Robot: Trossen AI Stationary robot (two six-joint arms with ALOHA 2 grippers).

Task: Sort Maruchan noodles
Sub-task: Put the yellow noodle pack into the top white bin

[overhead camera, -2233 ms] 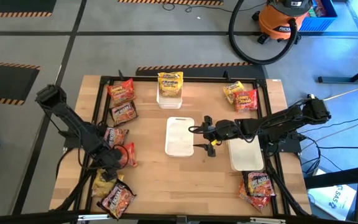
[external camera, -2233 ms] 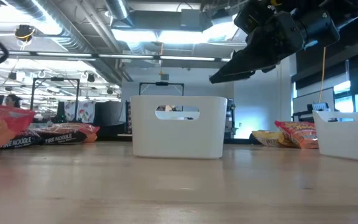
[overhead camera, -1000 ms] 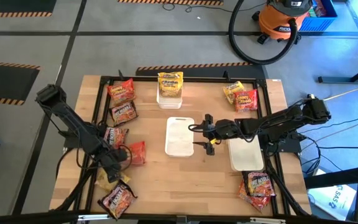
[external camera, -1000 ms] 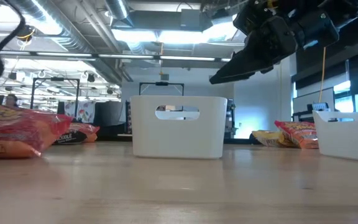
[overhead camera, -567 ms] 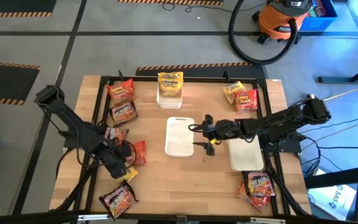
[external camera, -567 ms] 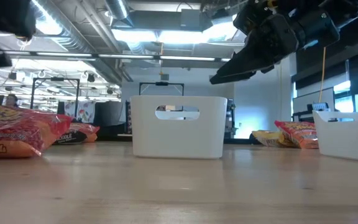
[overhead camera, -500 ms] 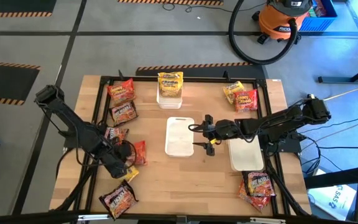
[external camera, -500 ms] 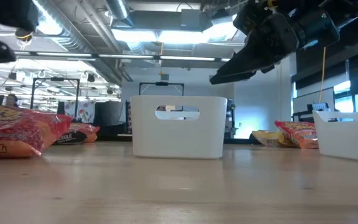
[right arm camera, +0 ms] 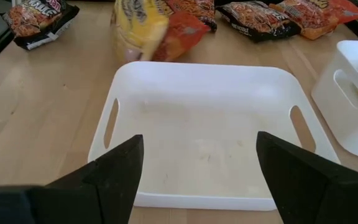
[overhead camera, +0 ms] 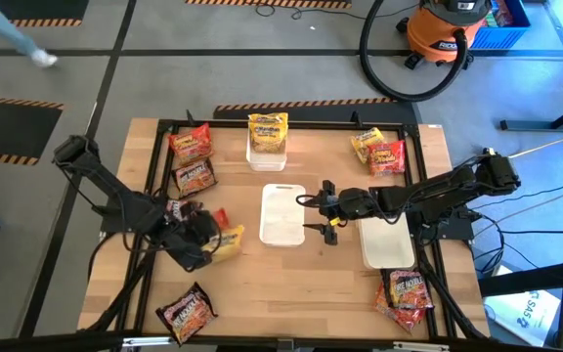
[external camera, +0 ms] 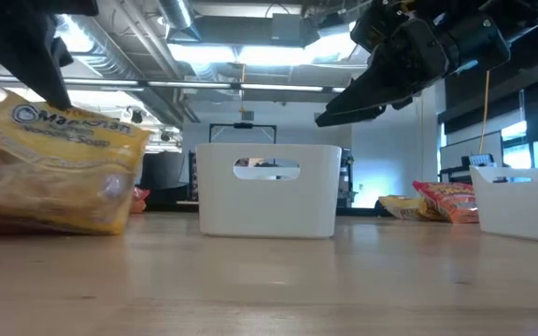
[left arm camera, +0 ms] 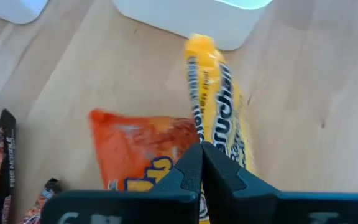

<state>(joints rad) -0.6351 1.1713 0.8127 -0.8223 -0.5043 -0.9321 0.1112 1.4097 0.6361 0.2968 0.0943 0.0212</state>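
Pinching a yellow packet (overhead camera: 227, 243) off the table, left gripper (overhead camera: 206, 238) clamped; right gripper (overhead camera: 323, 212) spread wide, holding nothing, beside centre tray (overhead camera: 282, 214).

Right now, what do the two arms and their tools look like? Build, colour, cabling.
Both arms are dark, near-black jointed links. The left tool has two flat black fingers with angular tips. The right tool has broad, wedge-shaped black fingers; a small yellow mark sits near it in the high view. Black cables trail from the right arm's base off the table edge.
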